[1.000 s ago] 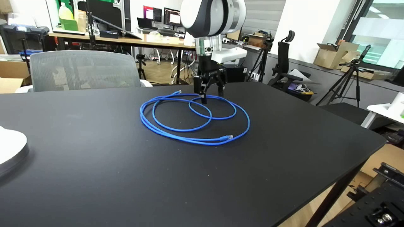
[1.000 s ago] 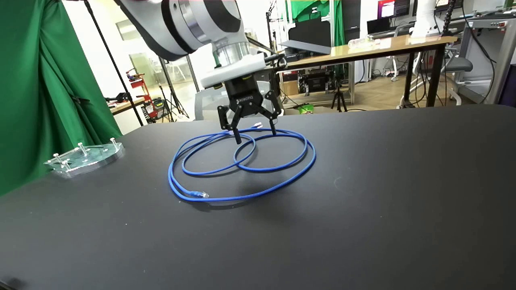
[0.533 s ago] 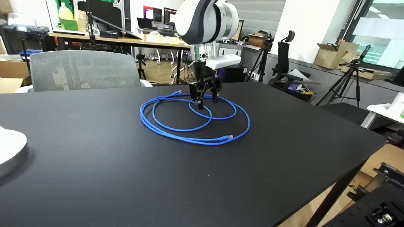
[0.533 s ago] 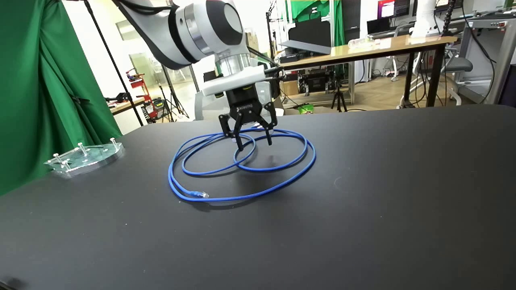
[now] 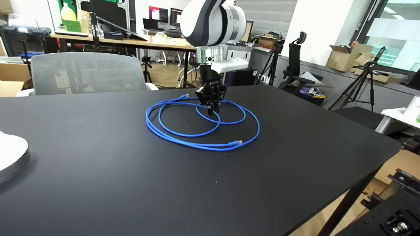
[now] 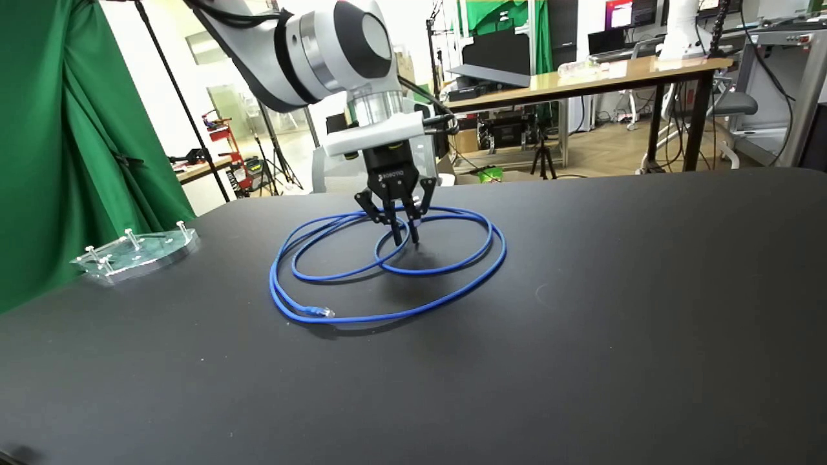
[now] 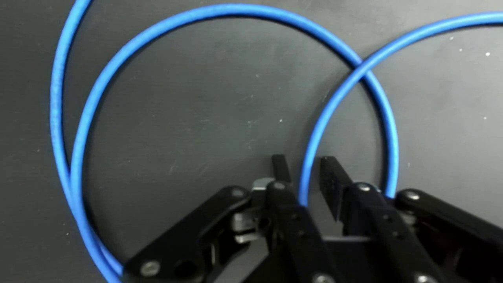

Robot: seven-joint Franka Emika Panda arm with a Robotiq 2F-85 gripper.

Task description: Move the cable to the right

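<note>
Approach looked done: fingers (image 7: 334, 184) stood apart, strand of cable (image 7: 310, 150) between them (no grip yet) — pinch and move right remained, loops lying on table (image 5: 131, 183).

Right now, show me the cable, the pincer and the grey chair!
Cable (image 7: 360, 68): in the wrist view, where it crosses itself.
Pincer (image 6: 406, 241): in an exterior view, between its fingertips.
Grey chair (image 5: 88, 73): in an exterior view, the backrest.

The thin blue cable (image 5: 219, 122) lies on the table (image 5: 131, 196) in loose, crossing loops — both plugs (image 5: 235, 143) clear-tipped.
</note>
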